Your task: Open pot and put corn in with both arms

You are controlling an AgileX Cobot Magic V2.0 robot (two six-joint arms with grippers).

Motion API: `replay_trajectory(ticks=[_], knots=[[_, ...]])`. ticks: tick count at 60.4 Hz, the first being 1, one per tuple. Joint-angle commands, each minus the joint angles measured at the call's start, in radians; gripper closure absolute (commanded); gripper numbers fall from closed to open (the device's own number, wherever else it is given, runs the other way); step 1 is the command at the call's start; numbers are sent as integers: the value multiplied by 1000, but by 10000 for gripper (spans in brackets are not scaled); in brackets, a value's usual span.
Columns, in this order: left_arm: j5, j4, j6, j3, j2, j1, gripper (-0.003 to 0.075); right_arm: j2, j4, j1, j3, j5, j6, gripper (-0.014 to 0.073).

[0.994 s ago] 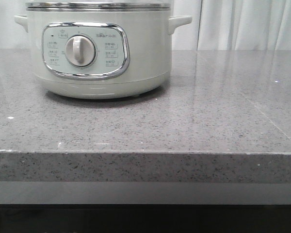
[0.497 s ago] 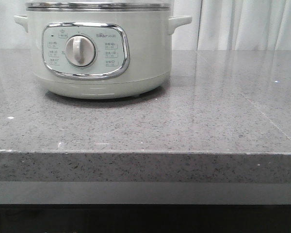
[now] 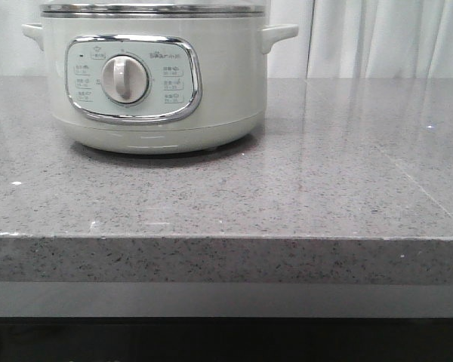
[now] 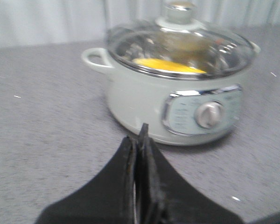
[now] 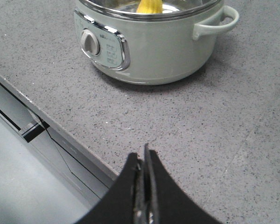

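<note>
In the front view we see the pot (image 3: 152, 75) sitting on the grey worktop (image 3: 287, 196), over on the left side. Nothing here has moved since a second ago. No arm shows in this view, and we cannot see into the pot from here.

In the left wrist view, a glass lid (image 4: 177, 39) sits on the pot (image 4: 172, 88). Through the glass we see the yellow corn (image 4: 168, 65) lying inside. The left end effector (image 4: 139, 140) is pinched tight together and holds nothing. It is apart from the pot.

In the right wrist view, a bit of the corn (image 5: 149, 5) pokes up inside the pot (image 5: 154, 42). The right end effector (image 5: 142, 161) is also squeezed closed and empty, near the worktop edge.

We think the job looks done, since the corn is in and all is quiet.
</note>
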Motion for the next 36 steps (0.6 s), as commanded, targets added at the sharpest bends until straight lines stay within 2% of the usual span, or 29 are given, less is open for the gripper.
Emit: replay_trajectory(ticks=[1, 15, 28, 36], knots=[[-195, -2, -6, 81, -90, 50, 740, -2, 4, -1, -26, -68, -4, 713], [-405, -5, -6, 362, -281, 157, 740, -2, 4, -1, -26, -68, -4, 713], [-477, -40, -6, 500, -371, 208, 741, -2, 4, -1, -26, -68, -4, 713], [-466, -51, -6, 504, -373, 224, 741, -2, 4, -1, -26, -69, -4, 713]])
